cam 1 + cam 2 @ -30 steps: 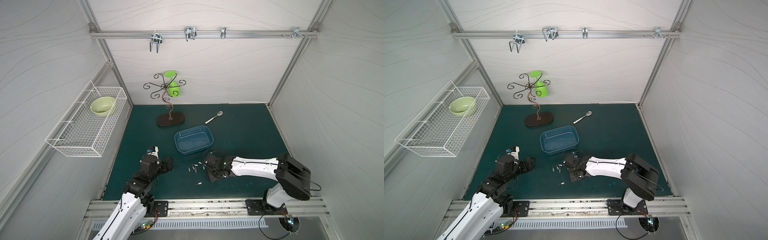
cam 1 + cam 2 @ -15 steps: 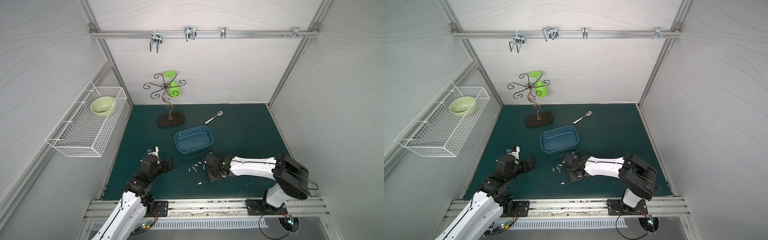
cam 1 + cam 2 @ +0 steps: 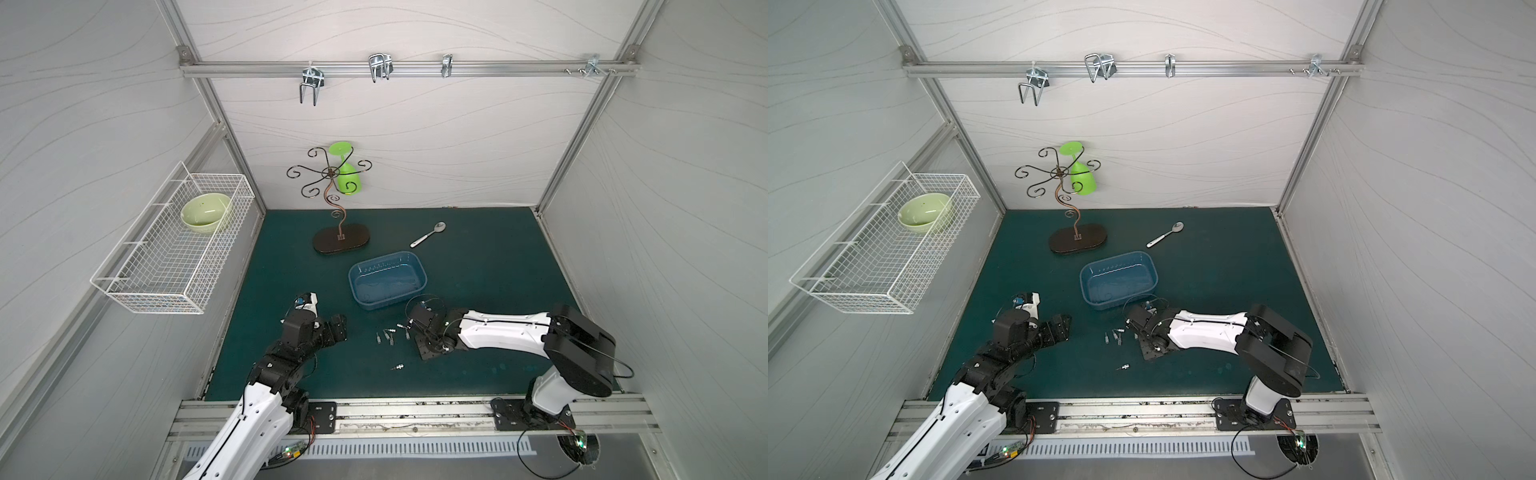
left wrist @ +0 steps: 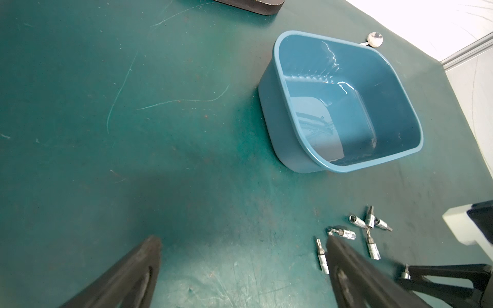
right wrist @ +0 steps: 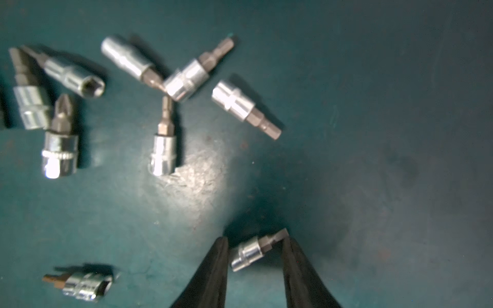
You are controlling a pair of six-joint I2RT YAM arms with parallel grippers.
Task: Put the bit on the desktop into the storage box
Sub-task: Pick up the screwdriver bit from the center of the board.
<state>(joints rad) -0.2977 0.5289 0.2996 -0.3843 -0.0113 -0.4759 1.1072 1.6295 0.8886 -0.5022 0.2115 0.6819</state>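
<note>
My half-closed right end effector (image 5: 256,241) straddles a bit (image 5: 248,253) lying slantwise on the desk (image 5: 373,133), near the box (image 3: 374,304); gripped or not, I cannot tell. Light, hard, slippery: I'd pinch its socket.

Blur and cover
You see the bits (image 5: 163,152) blurred at the right wrist; the box (image 4: 277,133) hides the spoon (image 4: 374,39) handle.

evenly lit; right wrist view blurry
</note>
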